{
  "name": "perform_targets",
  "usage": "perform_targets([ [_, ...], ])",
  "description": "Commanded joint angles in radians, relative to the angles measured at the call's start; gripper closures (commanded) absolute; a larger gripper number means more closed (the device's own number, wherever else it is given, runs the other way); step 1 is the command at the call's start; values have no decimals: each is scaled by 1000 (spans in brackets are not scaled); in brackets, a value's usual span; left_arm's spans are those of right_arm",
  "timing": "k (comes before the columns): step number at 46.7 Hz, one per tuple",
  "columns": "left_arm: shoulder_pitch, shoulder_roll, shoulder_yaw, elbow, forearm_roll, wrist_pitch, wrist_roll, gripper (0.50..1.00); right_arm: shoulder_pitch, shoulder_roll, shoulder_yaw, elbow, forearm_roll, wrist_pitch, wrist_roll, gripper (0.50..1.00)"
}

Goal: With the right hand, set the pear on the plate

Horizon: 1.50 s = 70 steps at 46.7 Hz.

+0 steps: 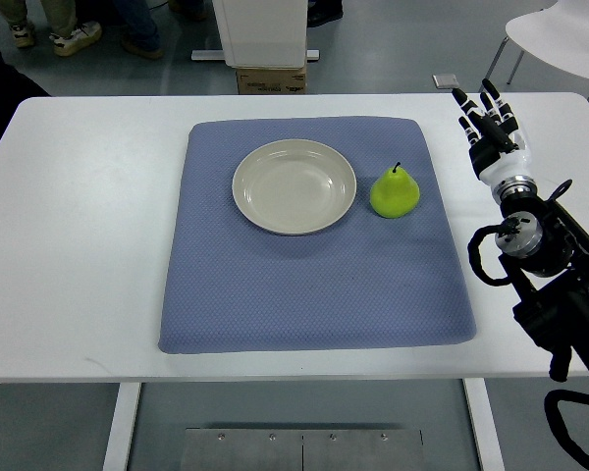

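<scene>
Top view: a smooth, glossy green pear [395, 191], round-bottomed with a short dark stem, stands upright on a dimpled blue-grey mat [314, 285], just beside the right rim of a shallow, round, cream plate [294, 186]. The mat lies on a flat white table [79, 245]. The right hand [488, 128], black-and-white jointed fingers extended and released, holds nothing, away from the pear.
</scene>
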State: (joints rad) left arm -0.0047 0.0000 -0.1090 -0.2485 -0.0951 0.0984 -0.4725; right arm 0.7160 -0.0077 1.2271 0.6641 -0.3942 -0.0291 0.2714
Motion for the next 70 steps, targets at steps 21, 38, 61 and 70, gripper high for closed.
perform_targets([
  [21, 5, 0, -1, -2, -2, 11, 0, 500, 10, -9, -11, 0, 0, 1, 0, 500],
  [38, 3, 0, -1, 0, -2, 11, 0, 500, 26, -41, -127, 0, 1, 12, 23, 500],
  [61, 3, 0, -1, 0, 0, 11, 0, 500, 37, -84, -175, -1, 1, 12, 11, 500],
  [70, 3, 0, -1, -2, -2, 11, 0, 500, 48, -127, -281, -3, 3, 14, 22, 500],
])
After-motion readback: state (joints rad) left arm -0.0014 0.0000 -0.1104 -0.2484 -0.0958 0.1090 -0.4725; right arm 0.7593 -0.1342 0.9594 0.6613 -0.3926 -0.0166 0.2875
